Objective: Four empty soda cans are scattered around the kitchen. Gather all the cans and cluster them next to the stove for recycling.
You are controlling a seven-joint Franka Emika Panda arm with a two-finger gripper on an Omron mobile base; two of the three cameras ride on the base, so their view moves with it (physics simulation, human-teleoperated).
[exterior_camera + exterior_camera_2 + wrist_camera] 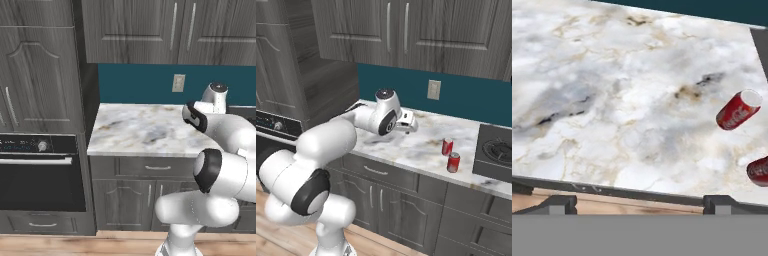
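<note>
Two-finger hand (pixel 640 202) hangs over the white marbled stone desk (pixel 406 145), fingers spread wide, grasping nothing. Two small red soda cans with silver tops stand upright, near each other: one (pixel 447 146) at 12 o'clock of the other (pixel 453 162). Dark grey gas stove (pixel 495 151) lies just beside them at 3 o'clock.

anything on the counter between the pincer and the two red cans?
Nothing visible. Bare marble counter lies between the open pincer and the two red cans, which stand left of the stove.
</note>
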